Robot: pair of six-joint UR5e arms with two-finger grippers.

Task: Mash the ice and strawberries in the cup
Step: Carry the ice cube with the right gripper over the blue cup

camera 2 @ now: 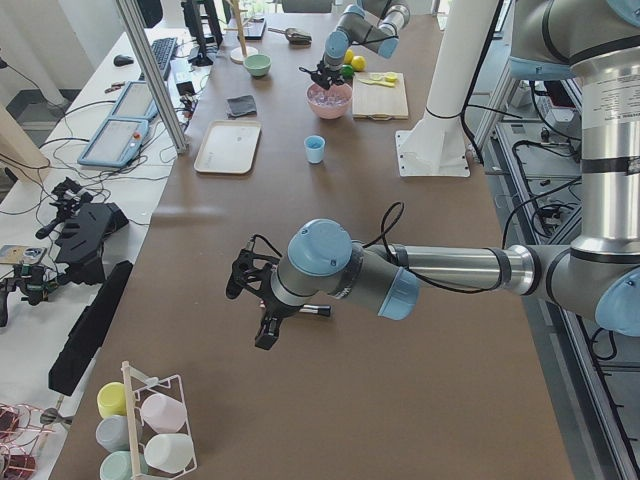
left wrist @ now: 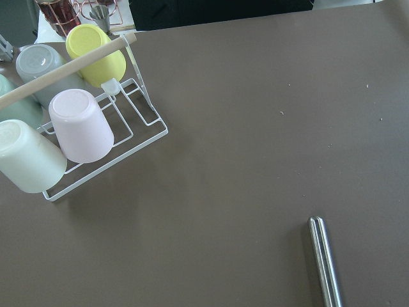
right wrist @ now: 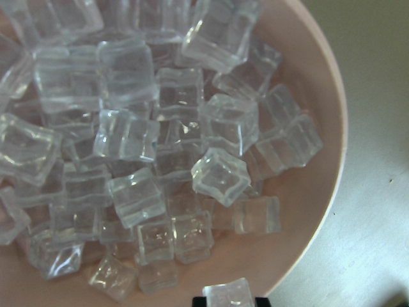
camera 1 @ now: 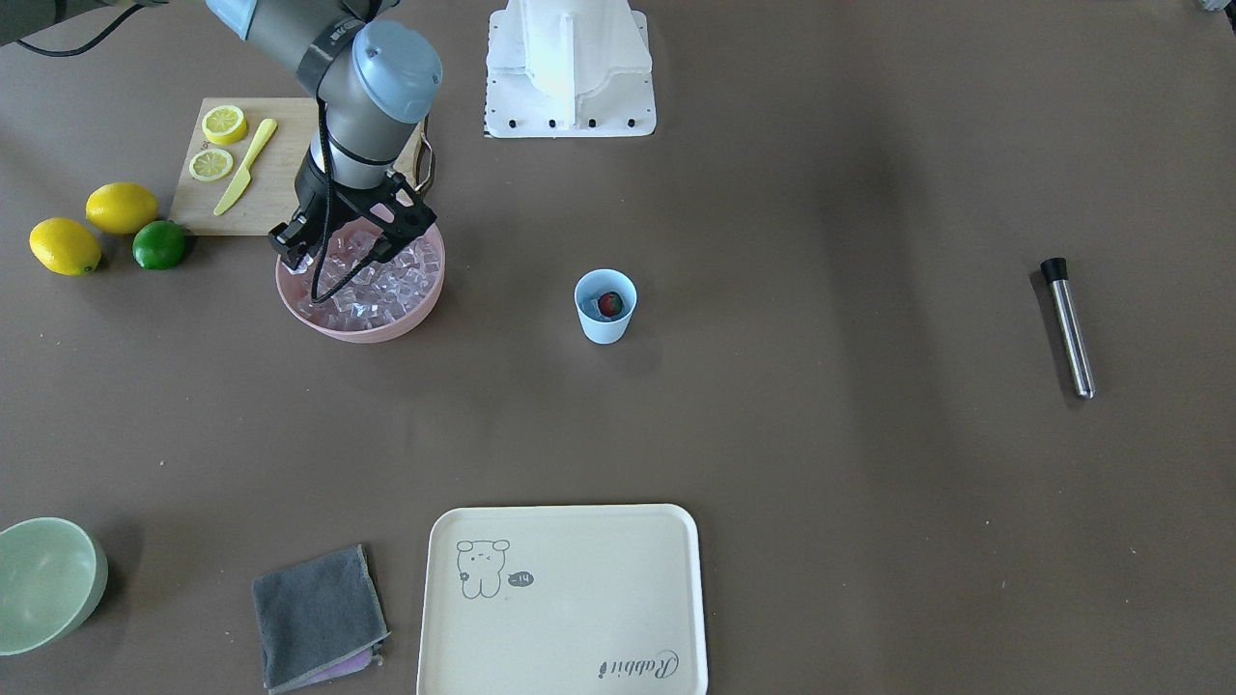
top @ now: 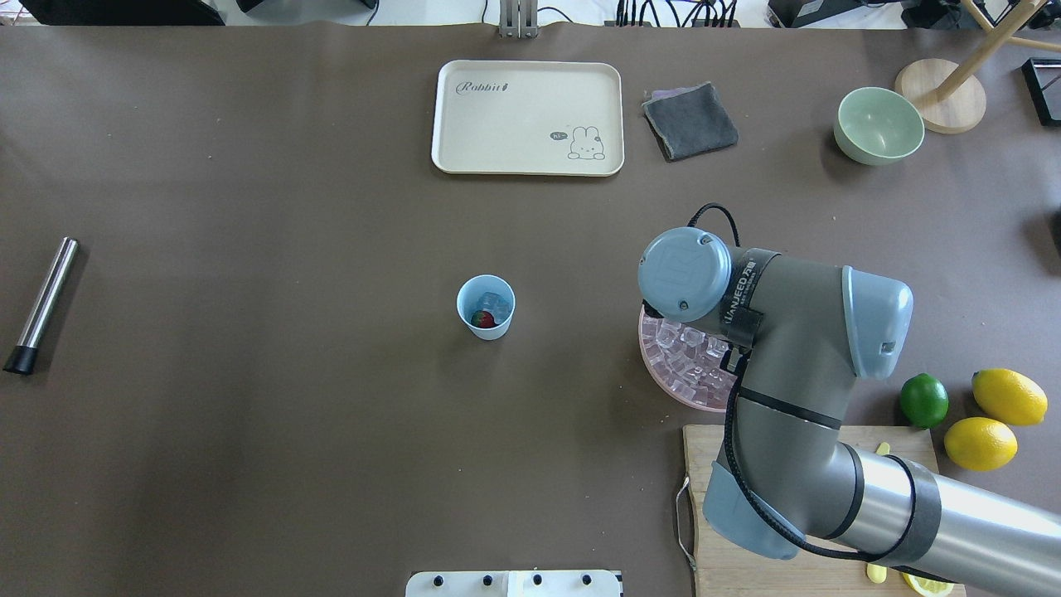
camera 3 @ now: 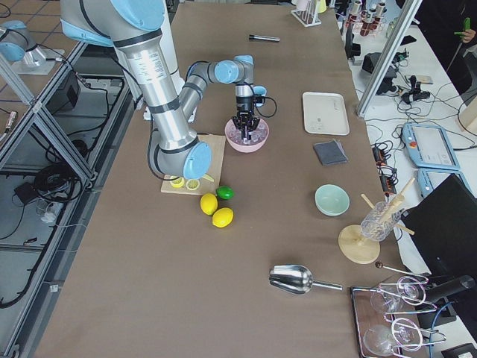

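Right jaws: clenched on one ice cube (right wrist: 230, 293), just above pink bowl (camera 1: 381, 331). Left jaws: open, empty. Cup (camera 1: 604, 330), mid-desk, well apart from bowl, holds strawberry (camera 1: 609, 304). Handling: lift clear, carry level, release low over cup mouth; cube likely slippery.

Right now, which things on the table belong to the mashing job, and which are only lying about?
For the job: cup, strawberry inside it, ice, pink bowl holding it, right pincer gripping one cube of it, steel rod (probably the masher).

Lying about: lemons, lime, cutting board with lemon slices and yellow knife, tray, grey cloth, green bowl.
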